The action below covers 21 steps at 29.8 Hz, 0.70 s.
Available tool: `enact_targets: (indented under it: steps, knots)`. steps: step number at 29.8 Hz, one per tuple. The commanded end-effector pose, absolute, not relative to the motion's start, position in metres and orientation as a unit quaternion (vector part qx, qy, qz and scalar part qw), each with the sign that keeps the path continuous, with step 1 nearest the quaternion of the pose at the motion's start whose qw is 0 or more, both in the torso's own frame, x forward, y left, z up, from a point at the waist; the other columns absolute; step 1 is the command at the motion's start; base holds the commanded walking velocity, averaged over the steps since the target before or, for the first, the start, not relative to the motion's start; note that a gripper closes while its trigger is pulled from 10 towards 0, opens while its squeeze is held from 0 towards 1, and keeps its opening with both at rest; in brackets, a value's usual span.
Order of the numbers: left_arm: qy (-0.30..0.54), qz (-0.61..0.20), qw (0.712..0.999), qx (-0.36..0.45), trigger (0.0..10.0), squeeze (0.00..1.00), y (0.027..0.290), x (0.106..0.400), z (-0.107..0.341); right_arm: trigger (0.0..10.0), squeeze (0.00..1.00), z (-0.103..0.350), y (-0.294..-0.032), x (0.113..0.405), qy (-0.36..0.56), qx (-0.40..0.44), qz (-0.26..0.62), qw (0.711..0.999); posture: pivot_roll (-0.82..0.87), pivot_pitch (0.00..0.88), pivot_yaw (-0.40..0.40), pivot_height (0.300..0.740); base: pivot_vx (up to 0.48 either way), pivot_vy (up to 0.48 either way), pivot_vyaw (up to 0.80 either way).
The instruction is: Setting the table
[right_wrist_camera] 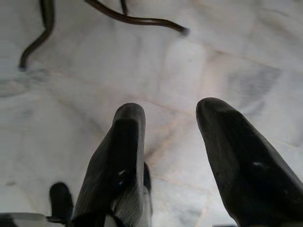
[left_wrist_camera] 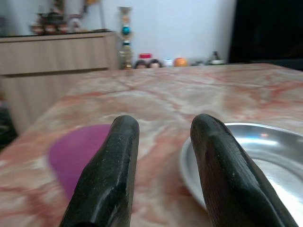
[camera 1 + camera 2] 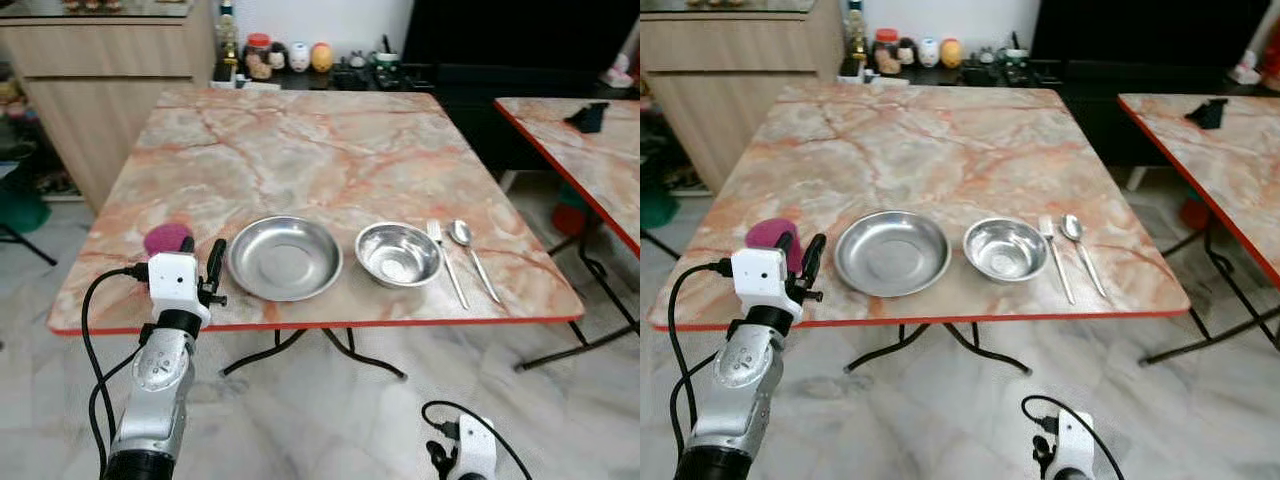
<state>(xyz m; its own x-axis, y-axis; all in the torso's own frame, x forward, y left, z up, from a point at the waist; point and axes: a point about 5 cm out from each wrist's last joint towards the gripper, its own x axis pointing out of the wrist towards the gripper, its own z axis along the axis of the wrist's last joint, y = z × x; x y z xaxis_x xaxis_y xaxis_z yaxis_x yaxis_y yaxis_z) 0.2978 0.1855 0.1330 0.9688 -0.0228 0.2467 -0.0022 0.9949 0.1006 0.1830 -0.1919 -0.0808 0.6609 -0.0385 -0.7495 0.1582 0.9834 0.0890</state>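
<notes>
Hovering gripper: left gripper (image 3: 201, 262) at the marble table's (image 3: 300, 140) near edge, fingers parted, holding nothing.
Purple object (image 3: 166, 238): on the table, just beyond and left of those fingers; identity unclear.
Plate (image 3: 285, 257): laid, just right of the fingers.
Bowl (image 3: 398, 253): laid beside the plate.
Fork (image 3: 447, 262), spoon (image 3: 473, 256): laid right of the bowl.
Right gripper (image 1: 182, 156): low over the floor, fingers spread, empty.
Progress: one place apparently set; purple object probably remains.

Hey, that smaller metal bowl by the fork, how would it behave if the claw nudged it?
The bowl looks thin and shiny, so probably light and prone to sliding on the glossy table. Its rounded sides might rock and bump the fork beside it.
</notes>
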Motion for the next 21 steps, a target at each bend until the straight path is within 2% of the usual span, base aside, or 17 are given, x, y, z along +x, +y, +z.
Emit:
enact_targets:
  steps: [1, 8, 21]
  knots:
    - [-0.132, -0.010, 0.990, 0.047, 10.0, 0.00, 0.1811, 0.2982, 0.1351, 10.0, 0.00, -0.0824, -0.1957, 0.1784, 0.412, 0.071, -0.060, 0.907, 0.06, 0.000, -0.038, 0.740, 0.000, 0.000, 0.00]
    - [-0.131, -0.011, 0.990, 0.049, 10.0, 0.00, 0.1803, 0.2974, 0.1345, 10.0, 0.00, -0.0827, -0.1959, 0.1775, 0.414, 0.067, -0.055, 0.906, 0.06, 0.000, -0.040, 0.740, 0.000, -0.372, 0.00]
    - [-0.128, -0.006, 0.991, 0.041, 10.0, 0.00, 0.1825, 0.2985, 0.1340, 10.0, 0.00, -0.0824, -0.1966, 0.1780, 0.413, 0.067, -0.055, 0.907, 0.06, 0.000, -0.045, 0.740, 0.000, 0.000, 0.00]
